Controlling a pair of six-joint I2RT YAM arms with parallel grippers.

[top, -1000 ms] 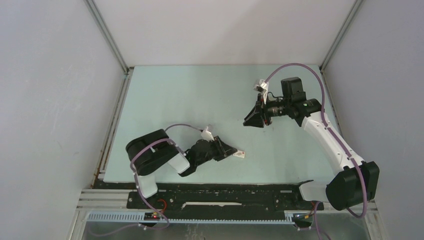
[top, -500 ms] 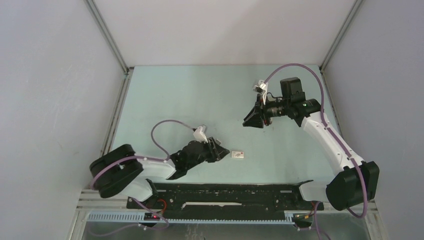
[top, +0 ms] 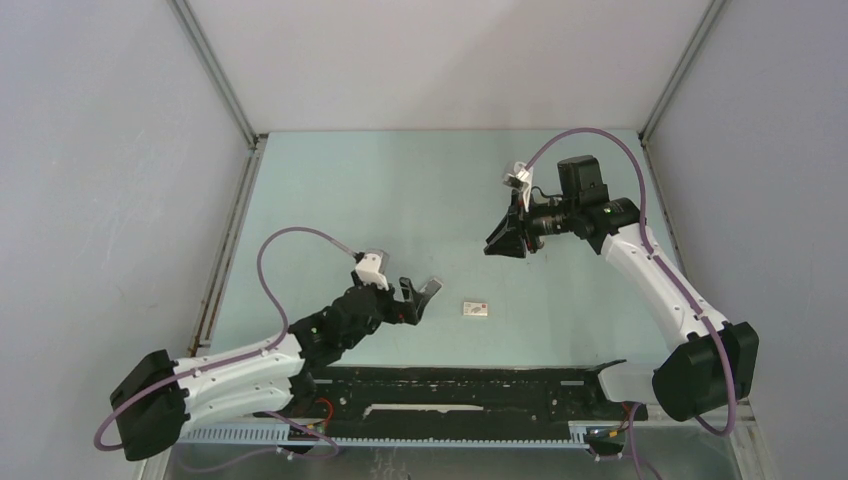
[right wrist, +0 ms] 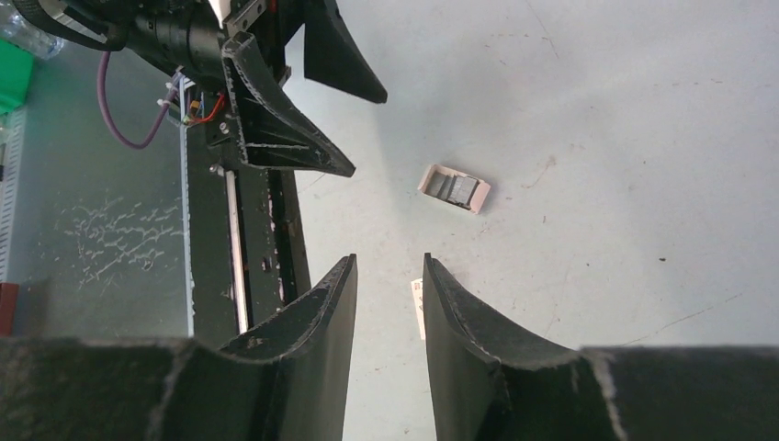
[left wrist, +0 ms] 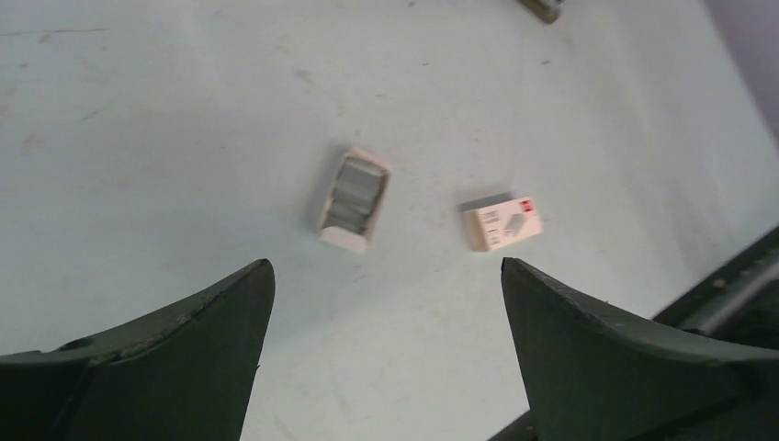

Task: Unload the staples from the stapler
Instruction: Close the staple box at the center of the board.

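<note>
The stapler shows in none of the views. Grey staples [left wrist: 356, 188] lie in a small open white tray [left wrist: 333, 209] on the pale green table; the staples [right wrist: 457, 188] also show in the right wrist view. My left gripper [left wrist: 386, 264] is open wide and empty, hovering short of the tray and low at the table's near side [top: 422, 290]. My right gripper [right wrist: 389, 259] hangs above the table's right half [top: 495, 243]. Its jaws stand a narrow gap apart with part of a small white box showing between them.
A small closed white box [top: 476, 308] with a red mark lies right of the left gripper; the box [left wrist: 502, 222] sits beside the tray. A brownish item [left wrist: 542, 9] is cut off at the top edge of the left wrist view. The black base rail [top: 450, 385] runs along the near edge.
My left gripper has drawn back to the left from the small white box and opened wide, and it has risen a little. The right arm has hardly moved.
</note>
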